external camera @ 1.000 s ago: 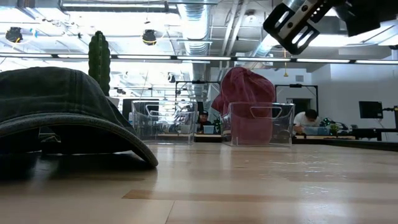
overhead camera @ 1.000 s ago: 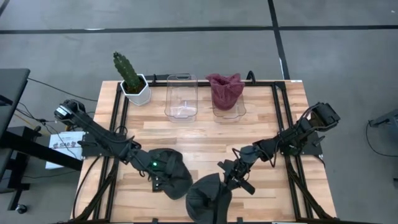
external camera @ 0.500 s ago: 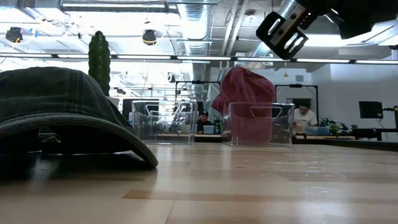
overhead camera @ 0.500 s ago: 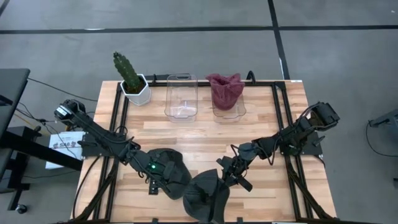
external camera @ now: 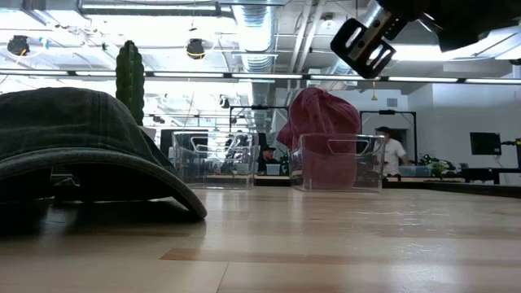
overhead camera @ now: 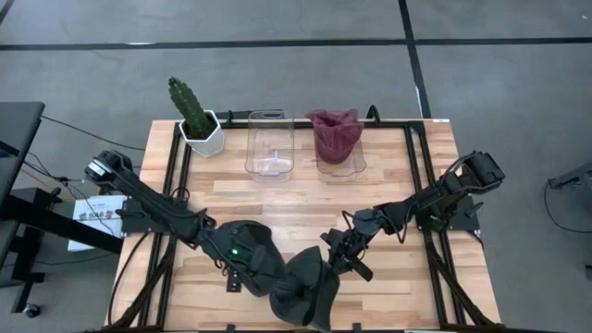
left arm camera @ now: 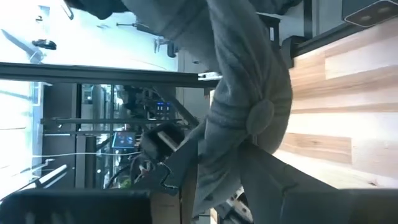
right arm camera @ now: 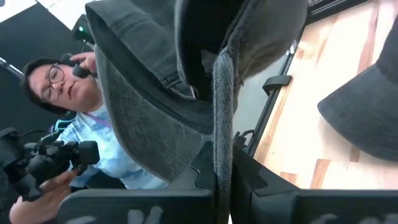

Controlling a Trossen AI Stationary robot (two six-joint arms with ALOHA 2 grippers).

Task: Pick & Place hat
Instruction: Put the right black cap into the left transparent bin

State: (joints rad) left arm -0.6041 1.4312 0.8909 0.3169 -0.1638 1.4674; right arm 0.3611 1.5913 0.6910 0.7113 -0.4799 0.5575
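At table's far edge: clear bin (overhead camera: 269,145) empty; neighbouring bin (overhead camera: 340,159) holds maroon hat (overhead camera: 335,133).

Bright overhead lights w/ glare in low view; wrist views backlit, blurry.

grey concrete floor (overhead camera: 518,102) with dark seam lines all around the pale wooden plank bench (overhead camera: 305,208). behind it, bright ceiling strip lights (external camera: 146,10), silver ducting (external camera: 252,28), people at desks.

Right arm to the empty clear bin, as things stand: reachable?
Probably yes. The right hand is shut on a dark hat near the table's front edge, and nothing stands between it and the empty bin.
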